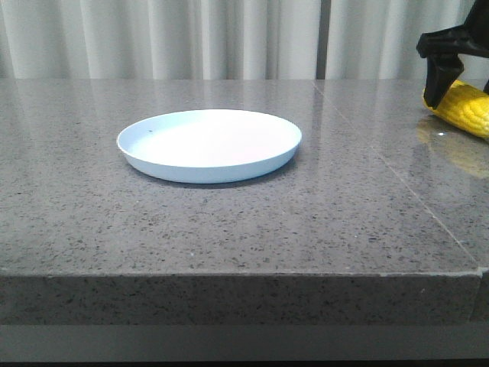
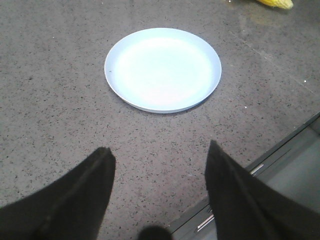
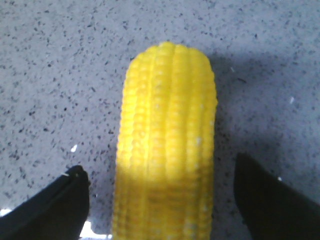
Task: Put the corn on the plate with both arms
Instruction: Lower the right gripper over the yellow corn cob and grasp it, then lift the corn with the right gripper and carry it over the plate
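The pale blue-white plate (image 1: 208, 143) sits empty on the grey speckled table, left of middle; it also shows in the left wrist view (image 2: 163, 69). The yellow corn (image 1: 462, 107) lies on the table at the far right edge. My right gripper (image 1: 442, 73) is lowered over the corn's left end. In the right wrist view the corn (image 3: 167, 145) lies between the open fingers (image 3: 55, 205), with a gap on each side. My left gripper (image 2: 160, 160) is open and empty, near the table's front edge, short of the plate. A bit of corn (image 2: 275, 3) shows far beyond the plate.
The table's front edge (image 1: 244, 275) runs across the front view. A seam (image 1: 382, 164) in the stone top runs between the plate and the corn. White curtains (image 1: 191, 38) hang behind the table.
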{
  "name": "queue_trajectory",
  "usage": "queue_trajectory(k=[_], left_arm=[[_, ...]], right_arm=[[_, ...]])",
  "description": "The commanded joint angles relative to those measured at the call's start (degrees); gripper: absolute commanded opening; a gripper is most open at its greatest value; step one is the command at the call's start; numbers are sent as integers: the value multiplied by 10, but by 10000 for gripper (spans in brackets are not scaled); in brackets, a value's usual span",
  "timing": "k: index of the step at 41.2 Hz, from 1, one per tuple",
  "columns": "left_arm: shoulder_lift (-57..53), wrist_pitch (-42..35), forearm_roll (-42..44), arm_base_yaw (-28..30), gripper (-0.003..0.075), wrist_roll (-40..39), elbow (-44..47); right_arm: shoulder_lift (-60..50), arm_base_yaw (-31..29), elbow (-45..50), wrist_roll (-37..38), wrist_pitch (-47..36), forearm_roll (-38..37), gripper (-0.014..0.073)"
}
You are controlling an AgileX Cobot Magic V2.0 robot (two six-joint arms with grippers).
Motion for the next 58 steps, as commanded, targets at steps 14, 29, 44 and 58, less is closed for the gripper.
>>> queue_trajectory(k=[14, 29, 44, 58], left_arm=[[0, -43, -6, -4, 400, -6, -15], [0, -43, -6, -4, 400, -6, -15], [0, -43, -6, -4, 400, -6, -15], [0, -43, -6, -4, 400, -6, -15]], right_arm=[[-12, -4, -19, 0, -34, 1, 575], [-28, -1, -19, -1, 6, 11, 269], [-140, 98, -25, -18, 67, 53, 269], [-129, 276, -125, -14, 167, 41, 269]])
